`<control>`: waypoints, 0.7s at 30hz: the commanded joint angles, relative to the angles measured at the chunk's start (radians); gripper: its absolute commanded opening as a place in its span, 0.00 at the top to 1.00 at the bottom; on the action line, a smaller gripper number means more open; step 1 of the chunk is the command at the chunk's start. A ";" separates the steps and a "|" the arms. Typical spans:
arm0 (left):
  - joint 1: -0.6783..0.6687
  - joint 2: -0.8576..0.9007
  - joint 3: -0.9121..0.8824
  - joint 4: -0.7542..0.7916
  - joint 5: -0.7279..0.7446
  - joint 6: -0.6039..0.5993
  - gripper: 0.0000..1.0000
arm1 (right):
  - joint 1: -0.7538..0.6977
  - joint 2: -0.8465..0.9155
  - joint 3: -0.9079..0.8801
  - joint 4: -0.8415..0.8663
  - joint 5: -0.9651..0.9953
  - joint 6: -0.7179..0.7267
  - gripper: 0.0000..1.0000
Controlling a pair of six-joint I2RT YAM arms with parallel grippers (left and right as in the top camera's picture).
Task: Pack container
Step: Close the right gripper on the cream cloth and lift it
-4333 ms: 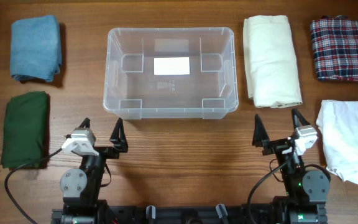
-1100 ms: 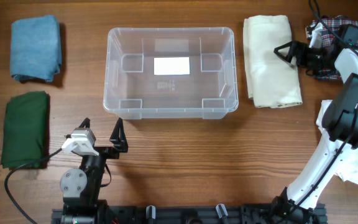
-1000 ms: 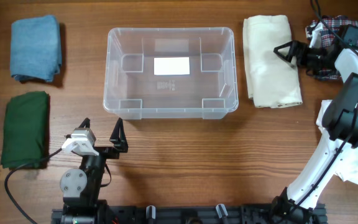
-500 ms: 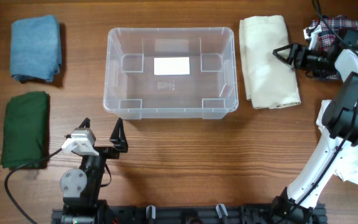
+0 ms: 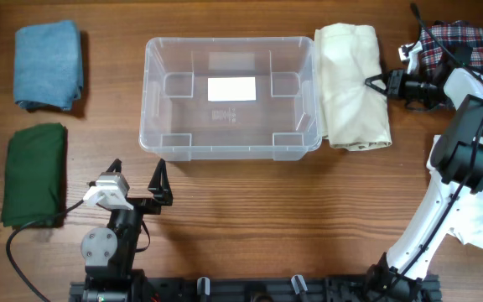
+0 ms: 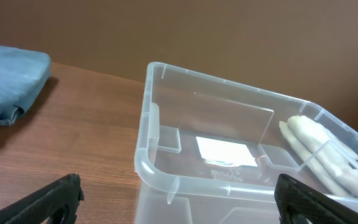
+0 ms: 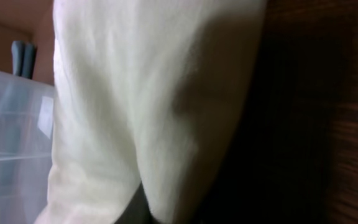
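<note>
While the wooden table (image 5: pixel 241 226) carries everything, the container (image 5: pixel 225 148) is the largest piece on it. It sits open and empty in the upper middle of the overhead view, its white label (image 5: pixel 231 89) showing through the base. I judge it light, with thin clear walls that flex and a smooth skin that slips. The rolled rim looks the firmest place to take hold, and a sideways shove would likely slide it across the table. Just right of it, touching its right wall, lies a folded cream cloth (image 5: pixel 350 84). It looks soft and limp, so it will probably sag and unfold unless gripped through several layers. The right arm (image 5: pixel 468 159) reaches up the right edge of the frame. The right jaws look pressed together on the cloth's right edge, pinching it, and cream fabric fills the right wrist view. At lower left the left arm (image 5: pixel 107 243) rests, the left jaws spread wide and holding nothing.
</note>
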 commanded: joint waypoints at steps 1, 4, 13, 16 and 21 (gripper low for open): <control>0.008 -0.006 -0.006 -0.001 0.005 0.006 0.00 | 0.028 0.074 -0.038 -0.011 0.153 0.072 0.96; 0.008 -0.006 -0.006 -0.001 0.005 0.005 0.00 | 0.029 0.068 -0.023 -0.018 0.198 0.116 0.96; 0.008 -0.006 -0.006 -0.001 0.005 0.005 0.00 | 0.029 -0.103 0.069 -0.101 0.221 0.111 0.96; 0.008 -0.006 -0.006 -0.001 0.005 0.005 0.00 | 0.029 -0.213 0.074 -0.113 0.280 0.132 0.96; 0.008 -0.006 -0.006 -0.001 0.005 0.006 0.00 | 0.030 -0.357 0.074 -0.129 0.346 0.132 0.96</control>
